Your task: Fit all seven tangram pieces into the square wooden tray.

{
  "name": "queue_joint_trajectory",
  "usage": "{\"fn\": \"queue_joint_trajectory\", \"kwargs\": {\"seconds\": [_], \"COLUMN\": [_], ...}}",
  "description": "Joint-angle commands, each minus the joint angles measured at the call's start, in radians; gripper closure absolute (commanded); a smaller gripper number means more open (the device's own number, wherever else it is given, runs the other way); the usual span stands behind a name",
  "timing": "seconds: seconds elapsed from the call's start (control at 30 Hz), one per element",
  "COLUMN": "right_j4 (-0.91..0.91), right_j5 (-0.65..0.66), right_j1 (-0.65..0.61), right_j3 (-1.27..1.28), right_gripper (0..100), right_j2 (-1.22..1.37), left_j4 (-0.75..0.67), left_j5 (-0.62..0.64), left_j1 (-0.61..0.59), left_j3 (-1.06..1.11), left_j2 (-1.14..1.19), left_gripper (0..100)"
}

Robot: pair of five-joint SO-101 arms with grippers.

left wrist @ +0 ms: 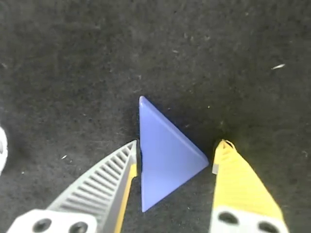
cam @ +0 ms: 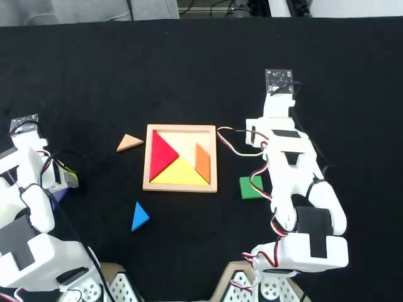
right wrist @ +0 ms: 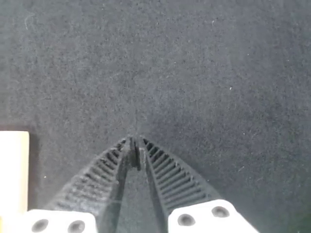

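The square wooden tray (cam: 148, 158) lies mid-table with a red triangle (cam: 162, 154), a yellow triangle (cam: 181, 171) and an orange piece (cam: 202, 160) inside. A tan triangle (cam: 129, 143) rests just left of it, a blue triangle (cam: 139, 216) nearer the front, and a green square (cam: 250, 187) to its right. A violet-blue triangle (left wrist: 165, 155) lies flat on the cloth between the fingers of my open left gripper (left wrist: 177, 142), at the table's left edge (cam: 63, 185). My right gripper (right wrist: 133, 143) is shut and empty, beside the tray's right side (cam: 250, 134).
A black cloth covers the table. One tray corner (right wrist: 13, 170) shows in the right wrist view. The right arm's body (cam: 296, 182) stands over the area right of the green square. Cables hang near the tray's right edge.
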Motion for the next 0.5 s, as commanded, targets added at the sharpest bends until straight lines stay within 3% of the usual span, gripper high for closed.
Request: {"fn": "queue_joint_trajectory", "kwargs": {"seconds": [0.0, 0.47], "right_j4": [-0.015, -0.015], "right_j5": [0.009, 0.009], "right_j1": [-0.014, -0.014], "right_j3": [-0.05, -0.051], "right_gripper": [98.7, 98.7], "right_j2": [-0.002, -0.002], "left_j4": [-0.015, -0.008], "left_j5": [-0.011, 0.008], "left_j1": [-0.008, -0.008], "left_j3": [-0.005, -0.004], "left_j2": [0.008, -0.003], "left_gripper": [76, 77]}}
